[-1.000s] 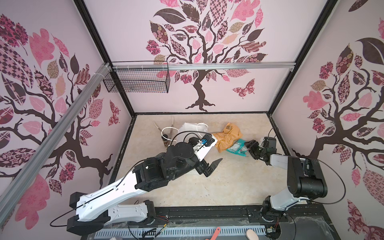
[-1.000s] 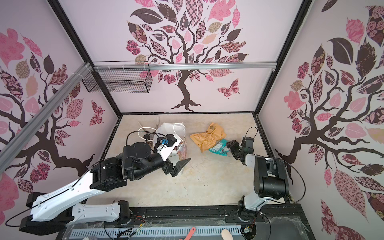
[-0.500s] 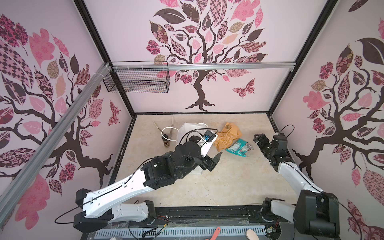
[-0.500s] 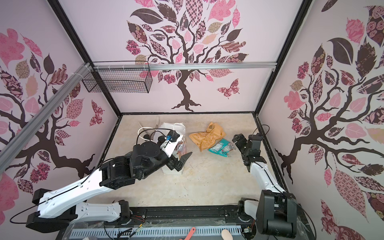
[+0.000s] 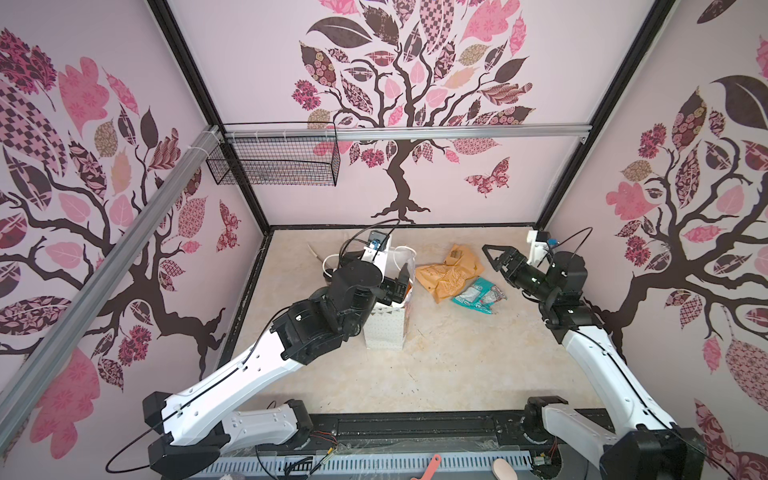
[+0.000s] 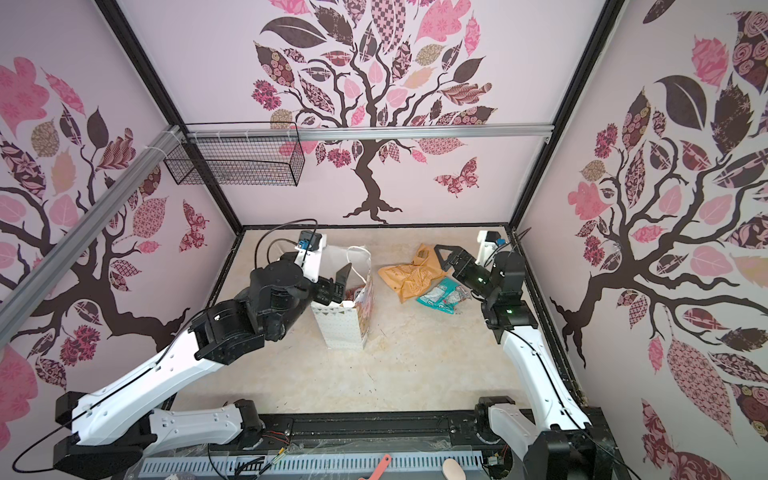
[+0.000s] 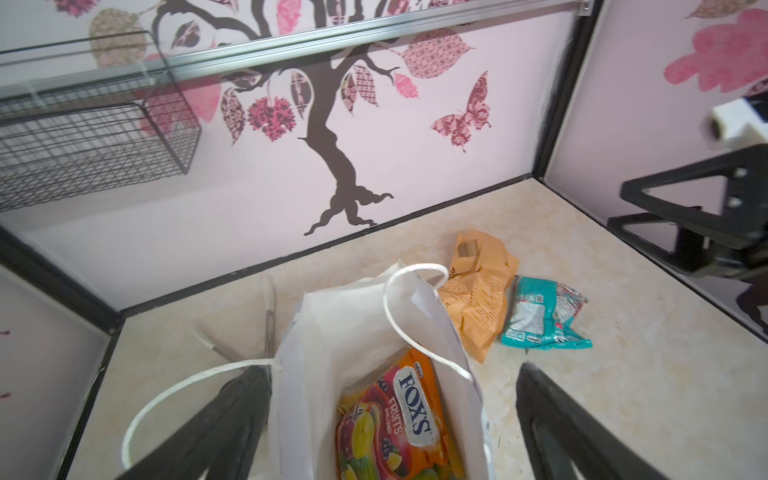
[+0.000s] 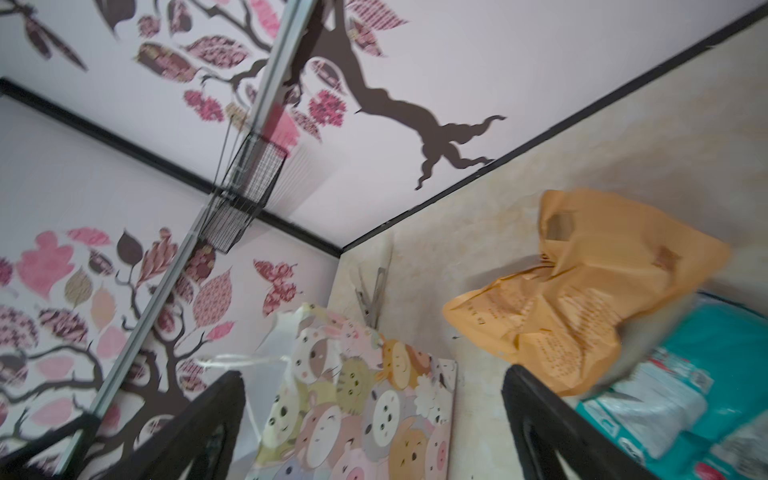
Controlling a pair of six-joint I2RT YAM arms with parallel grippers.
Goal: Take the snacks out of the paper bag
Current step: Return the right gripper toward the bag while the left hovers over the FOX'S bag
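The paper bag is standing upright on the counter, about halfway back and a little left of its middle. Its mouth is gaping open, and one cord handle is arching over the opening. The left end effector is hovering directly over that mouth with its fingers spread wide. In the left wrist view one finger is showing on each side of the bag's walls, and they are gripping nothing. Inside the bag an orange-red FOX'S packet is leaning against the white lining. Two more packets are lying on the counter toward the far right corner, just beside the bag. One is a large tan-orange packet, and a teal packet is touching its near side. The right end effector is hanging above the counter by the right edge, close to those two packets, with its fingers wide apart and empty.
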